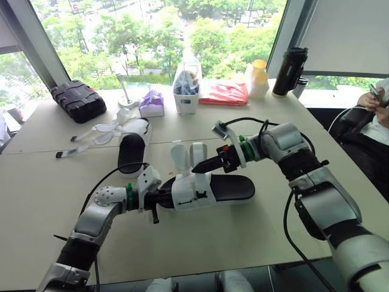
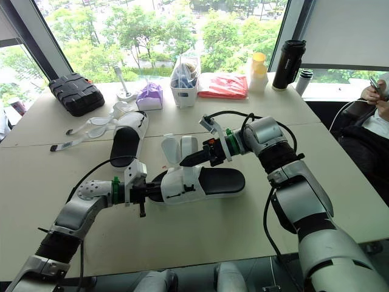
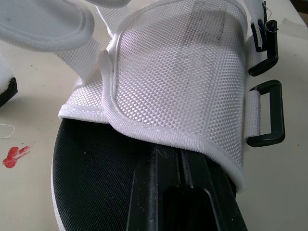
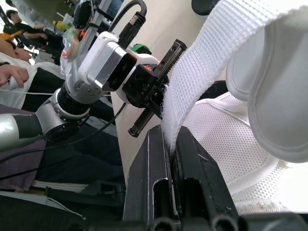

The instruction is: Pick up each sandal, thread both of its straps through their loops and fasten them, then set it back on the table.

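The near sandal (image 1: pixel 228 187), black footbed with a white mesh upper, lies mid-table with its two padded straps (image 1: pixel 197 153) standing up. My left gripper (image 1: pixel 164 199) is shut on its toe end, the fingers (image 3: pixel 183 183) tucked under the mesh edge. Two black loops (image 3: pixel 267 113) hang on the upper's side. My right gripper (image 1: pixel 198 165) is shut on one woven white strap (image 4: pixel 192 82), pinched between its fingers (image 4: pixel 154 163) just above the upper. The second sandal (image 1: pixel 134 149) lies farther back on the left, its straps (image 1: pixel 91 135) spread loose on the table.
Along the window edge stand a black case (image 1: pixel 78 100), a purple pack (image 1: pixel 152 103), a white tub (image 1: pixel 186 91), a red bag (image 1: pixel 225 94), a yellow-capped bottle (image 1: pixel 258 79) and a black flask (image 1: pixel 290 72). A person (image 1: pixel 377 103) sits at the right.
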Robot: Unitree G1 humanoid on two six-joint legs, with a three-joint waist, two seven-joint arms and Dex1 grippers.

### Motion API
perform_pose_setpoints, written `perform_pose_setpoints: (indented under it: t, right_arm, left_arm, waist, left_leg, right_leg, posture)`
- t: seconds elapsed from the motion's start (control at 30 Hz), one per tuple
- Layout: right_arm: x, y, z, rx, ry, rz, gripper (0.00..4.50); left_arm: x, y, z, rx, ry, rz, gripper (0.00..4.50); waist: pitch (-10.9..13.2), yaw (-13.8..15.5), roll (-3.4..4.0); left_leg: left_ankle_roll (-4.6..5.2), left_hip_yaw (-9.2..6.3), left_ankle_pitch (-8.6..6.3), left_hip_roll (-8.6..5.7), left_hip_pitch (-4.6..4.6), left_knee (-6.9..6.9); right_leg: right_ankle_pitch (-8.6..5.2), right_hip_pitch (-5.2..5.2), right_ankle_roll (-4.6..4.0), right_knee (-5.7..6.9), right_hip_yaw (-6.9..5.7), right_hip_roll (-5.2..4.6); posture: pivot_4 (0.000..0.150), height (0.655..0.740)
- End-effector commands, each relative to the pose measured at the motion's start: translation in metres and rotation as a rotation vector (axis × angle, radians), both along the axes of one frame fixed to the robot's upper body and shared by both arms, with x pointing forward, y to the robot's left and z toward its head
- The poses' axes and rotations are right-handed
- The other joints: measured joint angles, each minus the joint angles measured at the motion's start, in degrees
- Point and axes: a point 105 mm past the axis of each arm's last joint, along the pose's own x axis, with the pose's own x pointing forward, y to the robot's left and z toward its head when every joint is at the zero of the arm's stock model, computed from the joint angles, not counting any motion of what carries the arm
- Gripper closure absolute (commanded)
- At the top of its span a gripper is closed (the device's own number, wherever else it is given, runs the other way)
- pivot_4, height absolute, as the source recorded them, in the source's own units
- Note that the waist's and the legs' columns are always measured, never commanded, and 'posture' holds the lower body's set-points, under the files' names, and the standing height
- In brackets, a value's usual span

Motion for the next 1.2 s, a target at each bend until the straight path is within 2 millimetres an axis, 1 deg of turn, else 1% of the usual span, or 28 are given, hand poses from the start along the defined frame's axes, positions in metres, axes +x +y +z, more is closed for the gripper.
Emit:
perform_pose_setpoints:
  t: [0.03,0.27,0.43,0.6,0.83,0.93,1.1,1.2]
  right_arm:
    - [0.004,0.002,-0.007,-0.061,-0.047,0.001,4.47]
    - [0.009,0.001,-0.014,-0.074,-0.086,-0.014,4.47]
    - [0.007,0.004,-0.014,-0.076,-0.114,0.006,4.47]
    - [-0.007,0.01,-0.012,-0.075,-0.134,0.068,4.47]
    - [-0.021,0.01,-0.005,-0.059,-0.144,0.087,4.47]
    - [-0.028,0.008,-0.009,-0.08,-0.169,0.098,4.47]
    - [-0.035,0.002,-0.022,-0.128,-0.187,0.095,4.47]
    - [-0.04,0.001,-0.023,-0.134,-0.201,0.103,3.57]
  left_arm:
    - [-0.004,-0.004,-0.013,0.026,0.041,-0.01,4.5]
    - [-0.006,-0.002,-0.013,0.027,0.045,-0.007,4.5]
    - [-0.006,-0.002,-0.013,0.029,0.044,-0.003,4.5]
    - [-0.004,-0.002,-0.012,0.027,0.045,-0.001,4.5]
    - [-0.002,-0.002,-0.011,0.026,0.043,-0.002,4.5]
    - [-0.002,-0.002,-0.011,0.023,0.042,-0.001,4.5]
    - [-0.002,-0.004,-0.012,0.021,0.045,-0.005,4.5]
    - [-0.002,-0.004,-0.012,0.021,0.046,-0.007,4.5]
  waist:
    - [0.0,0.0,0.0]
    - [0.0,-0.06,0.0]
    - [0.0,-0.12,0.0]
    - [-0.01,-0.12,0.01]
    - [-0.01,-0.1,0.01]
    - [-0.01,-0.01,0.01]
    - [-0.01,0.01,0.01]
    - [-0.01,0.02,0.0]
  left_leg:
    - [0.0,0.0,0.0,-0.01,0.01,0.0]
    - [0.0,0.02,0.0,-0.13,-0.01,-0.01]
    - [0.0,0.02,0.0,-0.14,-0.01,-0.01]
    - [0.0,0.01,0.0,-0.14,-0.01,-0.03]
    - [0.0,0.02,0.0,-0.15,-0.01,-0.02]
    - [0.0,0.0,0.0,-0.15,-0.03,-0.02]
    - [0.0,0.01,0.0,-0.2,-0.04,-0.01]
    - [0.0,0.0,0.0,-0.2,-0.03,0.0]
  right_leg:
    - [0.0,0.0,0.0,0.01,0.0,-0.03]
    - [0.01,-0.03,0.02,0.02,-0.03,-0.19]
    - [0.02,-0.03,0.03,0.02,-0.03,-0.2]
    - [0.02,-0.03,0.03,0.02,-0.04,-0.21]
    - [0.02,-0.04,0.04,0.02,-0.06,-0.24]
    - [0.02,-0.04,0.04,0.02,-0.09,-0.24]
    - [0.02,-0.03,0.05,0.01,-0.12,-0.32]
    - [0.02,-0.02,0.05,0.01,-0.13,-0.32]
  posture:
    - [0.15,0.74]
    - [0.15,0.74]
    - [0.15,0.74]
    - [0.15,0.74]
    - [0.15,0.74]
    - [0.15,0.74]
    - [0.15,0.74]
    - [0.15,0.74]
